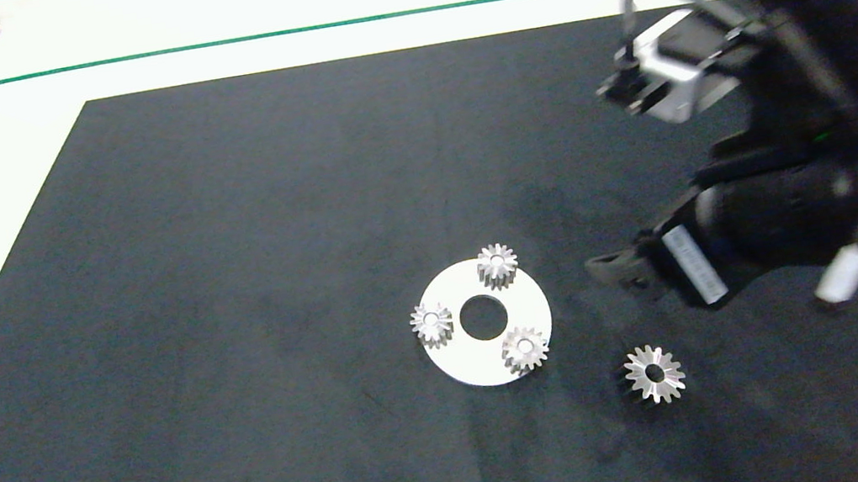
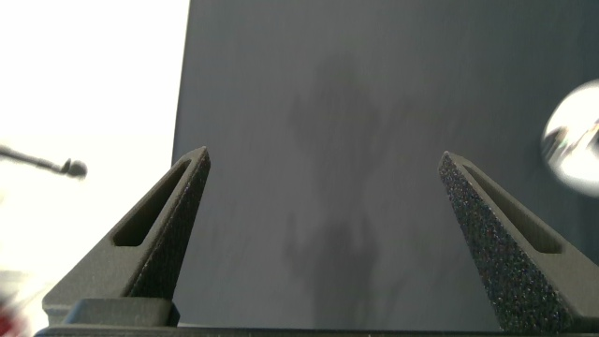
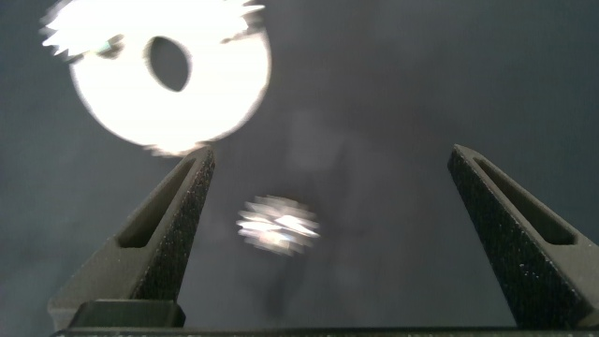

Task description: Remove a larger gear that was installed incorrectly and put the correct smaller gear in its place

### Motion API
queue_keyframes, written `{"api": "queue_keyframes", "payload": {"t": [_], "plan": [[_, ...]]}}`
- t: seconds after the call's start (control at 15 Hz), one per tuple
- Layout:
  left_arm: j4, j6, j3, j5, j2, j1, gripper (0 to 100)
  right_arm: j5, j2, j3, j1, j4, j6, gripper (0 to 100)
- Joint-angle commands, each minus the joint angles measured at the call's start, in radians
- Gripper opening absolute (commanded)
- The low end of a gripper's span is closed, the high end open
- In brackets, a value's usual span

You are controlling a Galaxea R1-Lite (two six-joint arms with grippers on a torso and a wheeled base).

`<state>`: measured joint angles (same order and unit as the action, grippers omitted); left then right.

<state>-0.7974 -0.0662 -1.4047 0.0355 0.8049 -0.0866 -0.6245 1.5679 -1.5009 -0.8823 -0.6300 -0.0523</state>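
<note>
Sitting on the dark mat [image 1: 228, 262], your round silver disc [image 1: 464, 363] has three small gears on it, spaced around its centre hole. The smaller gear [image 1: 524, 348] is the one on the disc's edge closest to the loose gear, with its twins [image 1: 497, 265] and [image 1: 432, 324] on the other two spots. The larger gear [image 1: 654, 373] lies flat on the mat just off the disc, past that smaller gear, clear of the plate and touching nothing.

Your right gripper [image 3: 328, 243] hangs above the mat beside the disc with fingers spread wide and nothing between them. From its wrist cam the larger gear [image 3: 277, 226] shows in the gap between the fingers, nearer one finger, and the disc [image 3: 215, 84] sits further out.

Your left gripper [image 2: 323, 234] is off away from the disc, near the mat's edge, fingers also wide apart over bare mat.
</note>
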Motion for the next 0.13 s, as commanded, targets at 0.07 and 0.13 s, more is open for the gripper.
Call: {"api": "queue_keyframes", "payload": {"t": [0.07, 0.13], "plan": [[0.058, 0.008, 0.039, 0.004, -0.145, -0.007, 100, -0.204, -0.522, 0.243, 0.042, 0.023, 0.023, 100], [0.060, -0.004, 0.072, 0.004, -0.227, -0.005, 100, -0.205, -0.632, 0.314, 0.092, 0.038, 0.035, 100]]}}
